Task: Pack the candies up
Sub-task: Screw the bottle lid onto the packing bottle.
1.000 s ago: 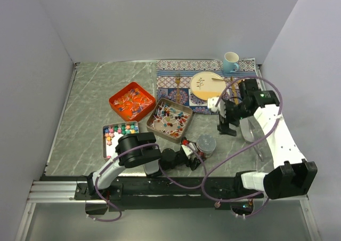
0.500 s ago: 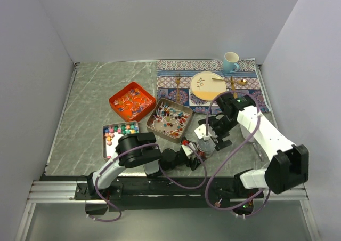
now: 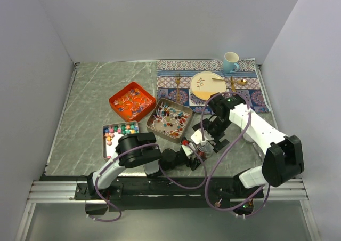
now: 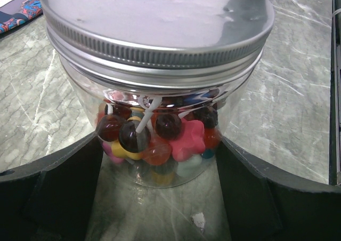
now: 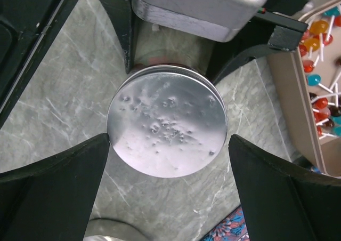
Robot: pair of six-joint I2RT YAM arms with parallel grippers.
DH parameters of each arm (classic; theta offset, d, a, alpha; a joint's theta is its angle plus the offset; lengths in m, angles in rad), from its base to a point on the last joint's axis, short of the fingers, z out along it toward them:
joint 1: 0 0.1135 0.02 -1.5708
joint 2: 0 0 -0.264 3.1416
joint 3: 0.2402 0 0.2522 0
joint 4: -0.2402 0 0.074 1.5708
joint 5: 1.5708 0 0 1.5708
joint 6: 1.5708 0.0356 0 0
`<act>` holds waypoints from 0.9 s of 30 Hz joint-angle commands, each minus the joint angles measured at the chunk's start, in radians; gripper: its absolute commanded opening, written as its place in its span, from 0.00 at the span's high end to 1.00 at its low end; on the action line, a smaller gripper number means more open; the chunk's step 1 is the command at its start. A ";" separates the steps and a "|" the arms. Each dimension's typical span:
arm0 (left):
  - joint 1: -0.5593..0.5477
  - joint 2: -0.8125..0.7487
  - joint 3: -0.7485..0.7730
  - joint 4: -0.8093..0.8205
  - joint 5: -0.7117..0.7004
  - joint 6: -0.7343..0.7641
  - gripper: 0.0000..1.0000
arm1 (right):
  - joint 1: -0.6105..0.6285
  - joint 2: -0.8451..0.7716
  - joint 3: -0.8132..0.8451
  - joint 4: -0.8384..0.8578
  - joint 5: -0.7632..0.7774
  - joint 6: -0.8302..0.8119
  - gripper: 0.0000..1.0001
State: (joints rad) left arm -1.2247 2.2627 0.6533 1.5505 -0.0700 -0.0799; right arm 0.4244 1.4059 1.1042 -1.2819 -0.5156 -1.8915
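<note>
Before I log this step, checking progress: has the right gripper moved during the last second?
Yes. The right gripper swung from beside the plate, leftward and nearer, to above the jar lid.

Upper right of the top view: a patterned placemat (image 3: 169,73), flat on the grey marbled table (image 3: 101,91). Near the mat's middle, a cream plate (image 3: 208,85) with a sprig motif. Left of the plate and apart from it, a gold fork (image 3: 178,86) on the mat. Right of the plate, a gold spoon (image 3: 241,82). At the mat's far edge, a pale blue mug (image 3: 230,62), upright, handle toward the right. Along the bottom of the frame, an aluminium rail (image 3: 53,190).
</note>
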 commanded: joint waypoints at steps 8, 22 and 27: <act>0.004 0.107 -0.047 -0.020 0.012 -0.107 0.99 | 0.017 0.036 0.020 -0.023 0.015 -0.112 0.00; 0.004 0.093 -0.049 -0.040 -0.010 -0.106 0.99 | 0.054 0.116 0.088 -0.068 -0.129 0.504 0.30; 0.005 0.086 -0.050 -0.046 -0.025 -0.112 0.99 | 0.082 -0.060 -0.119 0.146 -0.158 0.768 0.29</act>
State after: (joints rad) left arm -1.2217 2.2597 0.6529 1.5505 -0.0727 -0.1036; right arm 0.4641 1.4662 1.1233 -1.2293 -0.5323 -1.4425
